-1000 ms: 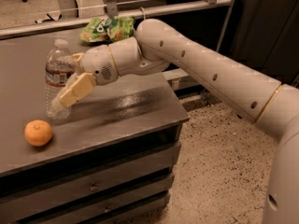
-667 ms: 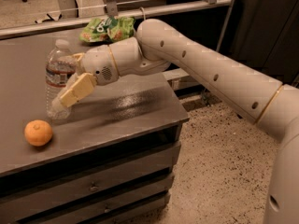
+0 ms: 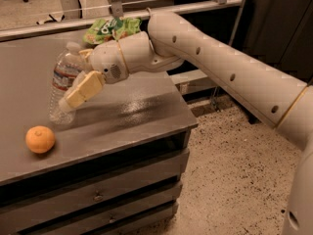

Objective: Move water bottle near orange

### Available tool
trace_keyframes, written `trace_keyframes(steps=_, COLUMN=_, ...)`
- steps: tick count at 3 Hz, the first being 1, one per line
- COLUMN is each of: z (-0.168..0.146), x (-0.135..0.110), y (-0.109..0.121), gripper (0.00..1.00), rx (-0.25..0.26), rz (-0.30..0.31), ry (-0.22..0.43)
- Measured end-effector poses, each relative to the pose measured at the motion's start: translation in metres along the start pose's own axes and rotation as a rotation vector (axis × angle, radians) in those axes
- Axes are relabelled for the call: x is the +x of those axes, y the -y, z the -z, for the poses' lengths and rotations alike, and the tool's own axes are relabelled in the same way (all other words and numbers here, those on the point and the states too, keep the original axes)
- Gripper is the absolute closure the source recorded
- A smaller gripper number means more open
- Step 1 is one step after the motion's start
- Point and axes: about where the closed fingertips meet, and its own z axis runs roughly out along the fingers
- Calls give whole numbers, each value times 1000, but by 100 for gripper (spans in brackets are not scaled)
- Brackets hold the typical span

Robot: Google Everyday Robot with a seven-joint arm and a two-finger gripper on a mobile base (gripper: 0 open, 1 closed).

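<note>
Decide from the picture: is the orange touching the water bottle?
No: the orange lies apart from the water bottle, bare tabletop between them, while the gripper is open at the tilted bottle.

Cream end effector [image 3: 66, 101] open at clear, white-capped water bottle [image 3: 61, 77].

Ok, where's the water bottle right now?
Left side of the camera view: the water bottle is tilted at the open gripper on the grey table, up-right of the orange, in front of the green snack bag.

Dim warm light, slight blur, glare beside jaws on water bottle [image 3: 62, 78]
</note>
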Motion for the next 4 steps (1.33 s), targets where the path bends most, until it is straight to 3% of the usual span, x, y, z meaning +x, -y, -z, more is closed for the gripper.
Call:
trace_keyframes(steps=1, z=7, x=-6, y=5, gripper=0, rx=23, rz=25, ry=-23)
trace_keyframes(steps=2, z=12, x=-10, y=9, gripper=18, rx=38, rz=42, ry=-37)
trace_keyframes(steps=4, z=18, x=-16, y=13, gripper=64, rx=54, rz=59, ry=-54)
